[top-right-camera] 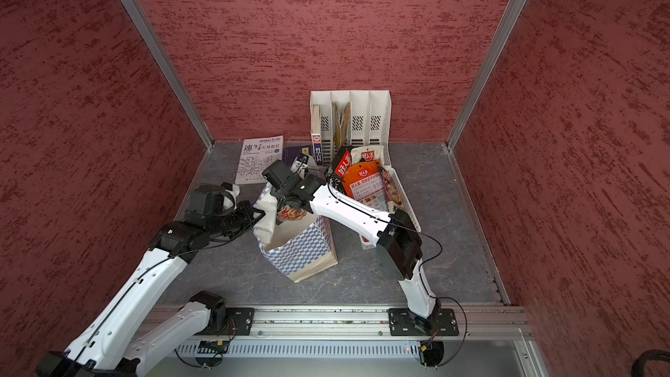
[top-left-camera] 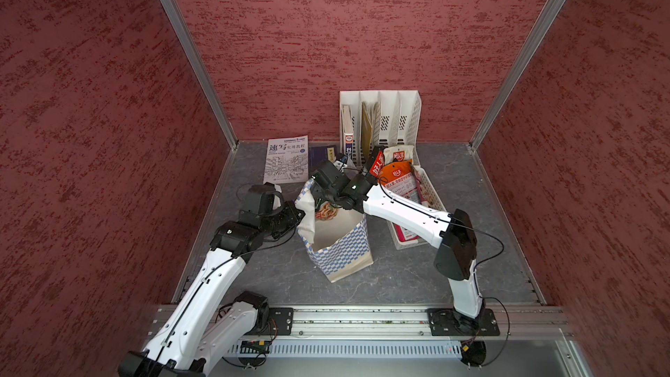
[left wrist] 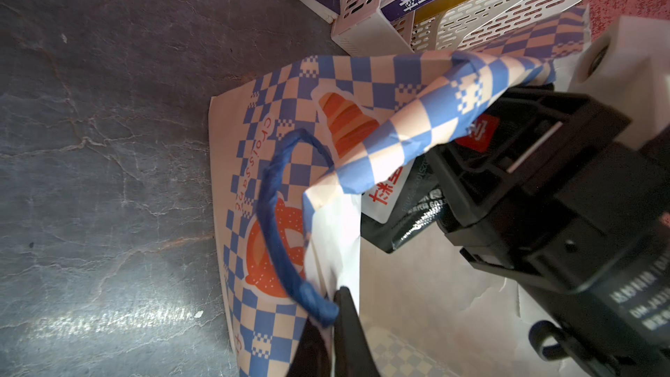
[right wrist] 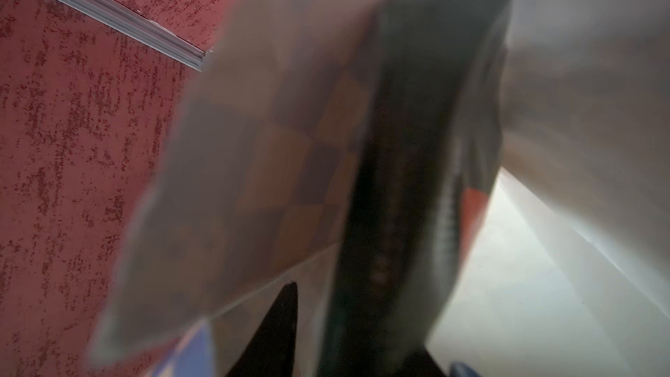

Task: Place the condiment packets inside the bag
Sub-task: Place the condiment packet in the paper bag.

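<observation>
The bag (top-left-camera: 340, 248) (top-right-camera: 304, 248) stands upright mid-table, white with a blue checkered band. My left gripper (top-left-camera: 299, 212) (left wrist: 333, 299) is shut on the bag's white rim beside the blue cord handle (left wrist: 275, 226), holding the mouth apart. My right gripper (top-left-camera: 321, 201) (right wrist: 357, 320) points down into the bag mouth. Its fingers stand apart, with a blurred black condiment packet (right wrist: 406, 175) (left wrist: 409, 204) loose between them and partly inside the bag. More condiment packets (top-left-camera: 398, 179) (top-right-camera: 366, 183), orange, red and white, lean in the white basket (top-left-camera: 431, 190) to the right.
A white file rack (top-left-camera: 380, 117) with books stands against the back wall. A sketching book (top-left-camera: 286, 159) and a dark book (top-left-camera: 321, 154) lie at the back left. Red walls enclose three sides. The right forearm (top-left-camera: 402, 215) crosses over the basket.
</observation>
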`<act>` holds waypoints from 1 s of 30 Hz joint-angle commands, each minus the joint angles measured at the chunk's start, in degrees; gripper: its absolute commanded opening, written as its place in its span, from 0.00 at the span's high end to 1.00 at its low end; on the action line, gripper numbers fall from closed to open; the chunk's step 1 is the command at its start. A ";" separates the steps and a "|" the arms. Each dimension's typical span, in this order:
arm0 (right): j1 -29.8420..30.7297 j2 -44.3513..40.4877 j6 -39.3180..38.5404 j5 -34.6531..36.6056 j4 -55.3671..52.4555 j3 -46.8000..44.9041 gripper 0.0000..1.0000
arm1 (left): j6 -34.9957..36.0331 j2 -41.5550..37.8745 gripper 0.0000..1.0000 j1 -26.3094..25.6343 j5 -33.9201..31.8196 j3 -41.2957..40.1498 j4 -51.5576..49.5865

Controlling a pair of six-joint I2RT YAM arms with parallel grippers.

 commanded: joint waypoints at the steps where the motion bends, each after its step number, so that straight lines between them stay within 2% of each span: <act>1: -0.33 -5.94 -0.86 -0.43 4.83 -1.95 0.55 | 0.72 0.23 1.00 -0.58 -1.43 -1.20 -1.62; 4: -0.36 -9.03 -2.60 -1.56 5.81 -3.76 0.44 | 0.76 0.34 1.00 -0.69 -1.51 -1.19 -1.38; 9: -0.51 -14.11 -7.78 -7.58 9.06 -6.54 0.17 | 1.70 0.85 1.00 -0.73 -2.10 -0.87 -1.43; 12: -1.29 -16.02 -8.84 -13.44 10.80 -7.64 0.11 | 3.76 1.47 0.98 -0.78 -3.06 0.16 -1.99; 16: -1.41 -18.30 -16.09 -17.95 11.49 -7.41 0.04 | 7.66 2.24 0.74 -0.78 -4.73 2.11 -2.37; 21: -1.55 -24.24 -29.04 -21.44 12.64 -9.86 0.02 | 14.35 3.94 0.33 -0.78 -8.04 6.72 -3.25; 23: -2.00 -27.05 -32.17 -22.57 11.86 -10.93 0.02 | 17.64 5.02 0.17 -0.78 -8.66 9.02 -3.29; 25: -2.96 -29.16 -33.98 -25.51 10.23 -11.44 0.02 | 22.04 6.39 0.06 -0.82 -9.23 11.58 -3.63; 26: -3.37 -29.93 -34.66 -26.91 8.84 -11.43 0.01 | 24.12 7.04 0.01 -0.86 -9.65 12.84 -3.83; 30: -5.36 -31.69 -35.47 -29.17 2.96 -12.11 0.02 | 33.10 9.02 0.00 -1.13 -7.47 16.68 -2.85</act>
